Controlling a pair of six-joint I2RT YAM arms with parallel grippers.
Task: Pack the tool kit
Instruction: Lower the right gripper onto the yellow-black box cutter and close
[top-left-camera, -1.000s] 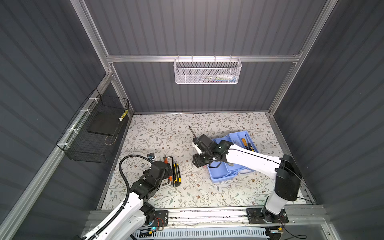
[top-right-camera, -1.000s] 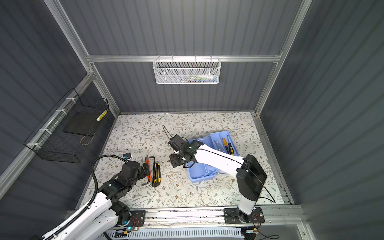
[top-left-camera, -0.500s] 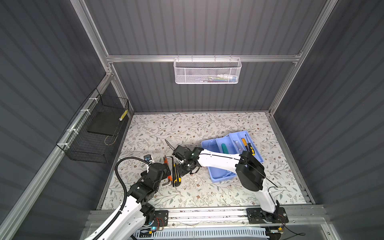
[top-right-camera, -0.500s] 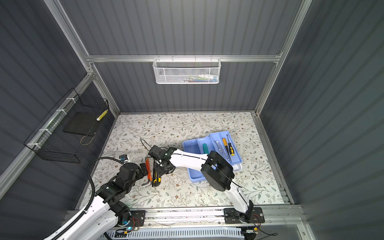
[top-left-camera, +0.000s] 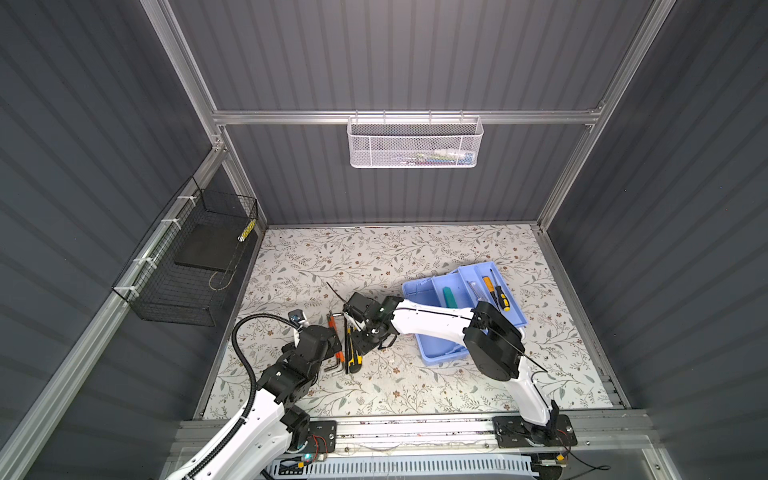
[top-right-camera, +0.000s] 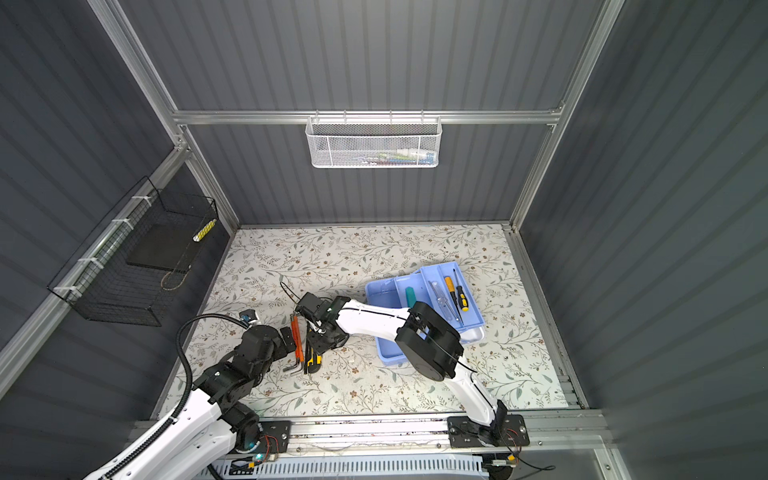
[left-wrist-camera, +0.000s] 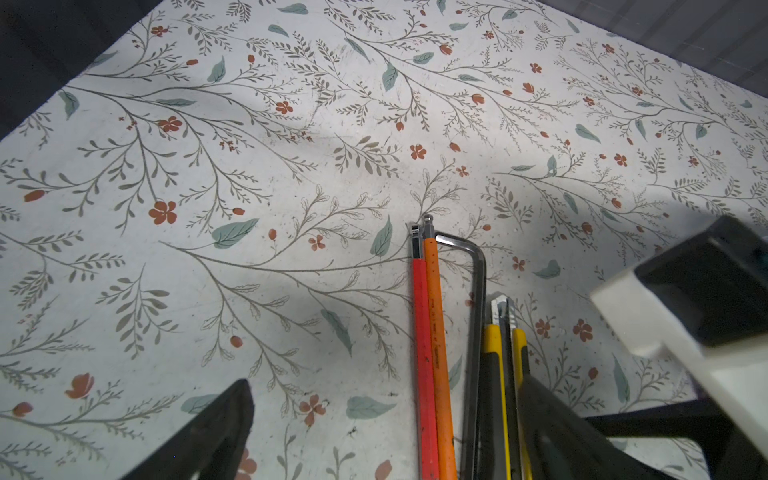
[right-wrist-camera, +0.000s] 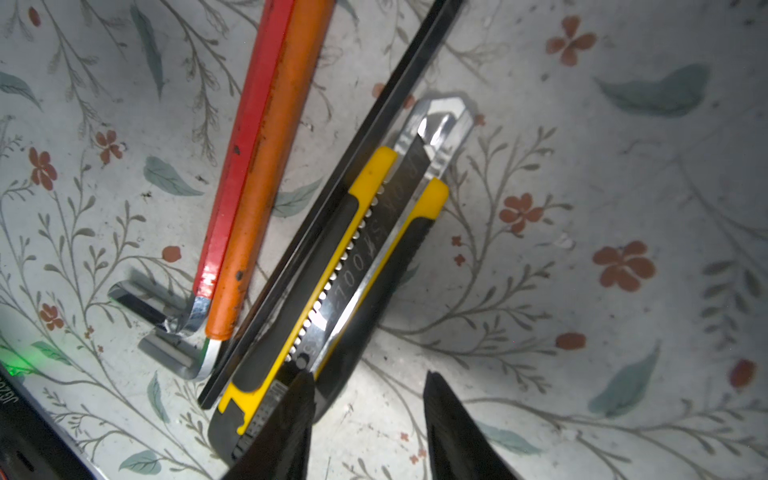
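Hovering the right gripper (right-wrist-camera: 368, 378) over the yellow utility knife's (right-wrist-camera: 353, 257) butt end, jaws parted, gripping nothing. Holding the left gripper (left-wrist-camera: 386, 380) spread wide over the hex keys (left-wrist-camera: 424, 353), toward the surface's (top-left-camera: 374, 257) front left corner. Leaving the tool kit box (top-left-camera: 436, 351) sitting open toward the right edge, screwdrivers (top-left-camera: 487, 284) lying in its tray (top-left-camera: 517, 309).

Laboratory robot cell: grey ribbed wall panels (top-left-camera: 415, 62) on aluminium framing (top-left-camera: 291, 117) enclose a floral-covered table (top-left-camera: 374, 257), with the left arm (top-left-camera: 257, 415) and right arm (top-left-camera: 432, 322) bolted to a rail (top-left-camera: 415, 428) at the near edge.
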